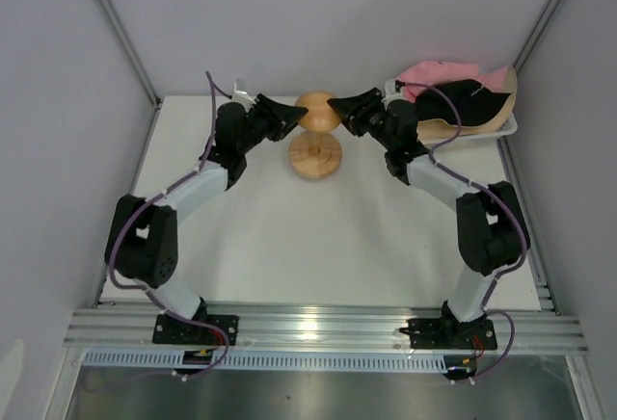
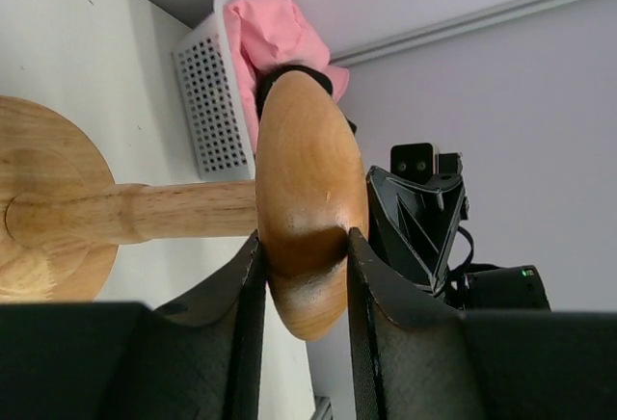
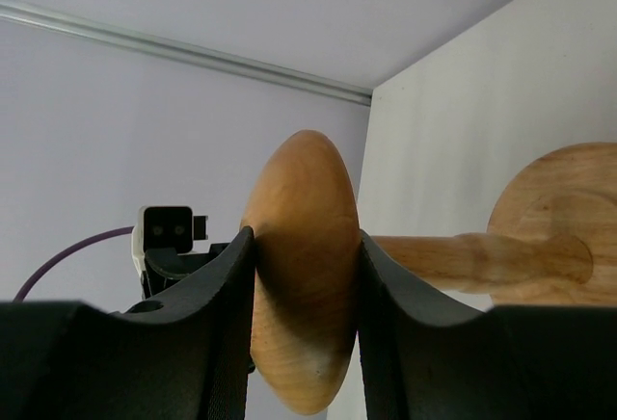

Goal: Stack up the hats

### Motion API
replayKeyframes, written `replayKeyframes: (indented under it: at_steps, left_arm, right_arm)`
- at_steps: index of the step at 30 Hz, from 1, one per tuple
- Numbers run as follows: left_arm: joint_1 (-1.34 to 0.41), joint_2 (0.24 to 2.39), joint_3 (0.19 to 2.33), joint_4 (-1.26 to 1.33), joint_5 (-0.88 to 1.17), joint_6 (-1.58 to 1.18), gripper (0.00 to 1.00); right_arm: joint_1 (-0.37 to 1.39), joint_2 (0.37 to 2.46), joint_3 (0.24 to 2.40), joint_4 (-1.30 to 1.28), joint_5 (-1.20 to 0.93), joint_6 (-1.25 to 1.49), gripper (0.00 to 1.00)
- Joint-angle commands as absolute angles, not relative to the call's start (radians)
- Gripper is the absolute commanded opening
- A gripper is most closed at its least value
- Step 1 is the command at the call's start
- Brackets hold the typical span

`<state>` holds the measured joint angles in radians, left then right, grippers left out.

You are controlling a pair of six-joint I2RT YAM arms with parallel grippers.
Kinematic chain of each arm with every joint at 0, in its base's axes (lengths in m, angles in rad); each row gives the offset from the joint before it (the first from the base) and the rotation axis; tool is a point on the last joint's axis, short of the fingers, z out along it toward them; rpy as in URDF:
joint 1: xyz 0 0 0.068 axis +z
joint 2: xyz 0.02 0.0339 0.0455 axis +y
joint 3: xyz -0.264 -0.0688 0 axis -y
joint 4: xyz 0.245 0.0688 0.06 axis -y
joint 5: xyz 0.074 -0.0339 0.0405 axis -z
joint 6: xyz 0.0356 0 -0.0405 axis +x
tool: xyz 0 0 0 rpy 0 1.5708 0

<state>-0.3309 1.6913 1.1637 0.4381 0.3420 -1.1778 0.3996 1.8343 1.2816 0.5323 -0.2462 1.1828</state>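
At the upper centre of the top view, the cap of the stand [image 1: 315, 157] is clasped from both sides. The left gripper [image 1: 296, 118] is closed on it from the left and the right gripper [image 1: 336, 107] from the right, with fingers [image 2: 371, 343] pressed against the wood. The hats [image 1: 465, 98] are piled in the basket [image 2: 207, 102] at the upper right, pink above black.

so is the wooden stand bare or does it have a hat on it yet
Bare. The wooden stand shows uncovered wood, left gripper and right gripper clamped on its cap; the hats sit in the basket.
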Motion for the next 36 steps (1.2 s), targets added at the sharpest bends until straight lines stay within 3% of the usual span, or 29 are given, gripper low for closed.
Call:
replayKeyframes:
  at_steps: [1,14,30,33,36]
  left_arm:
    - [-0.442,1.505,1.062,0.522,0.333,-1.04,0.21]
    - [-0.643,1.117,0.732,0.345,0.141,-0.98,0.22]
    - [-0.738,0.974,0.589,0.2,0.058,-0.973,0.21]
    - [-0.738,0.956,0.612,0.157,0.043,-0.933,0.26]
    - [-0.738,0.946,0.624,0.12,0.022,-0.913,0.38]
  right_arm:
    - [0.521,1.666,1.186,0.506,-0.308,1.019,0.07]
    - [0.672,1.139,0.807,0.229,-0.12,0.965,0.09]
    - [0.696,1.051,0.614,0.169,-0.143,1.0,0.1]
    - [0.698,1.052,0.612,0.146,-0.14,0.993,0.19]
    - [0.698,1.06,0.612,0.124,-0.126,0.983,0.34]
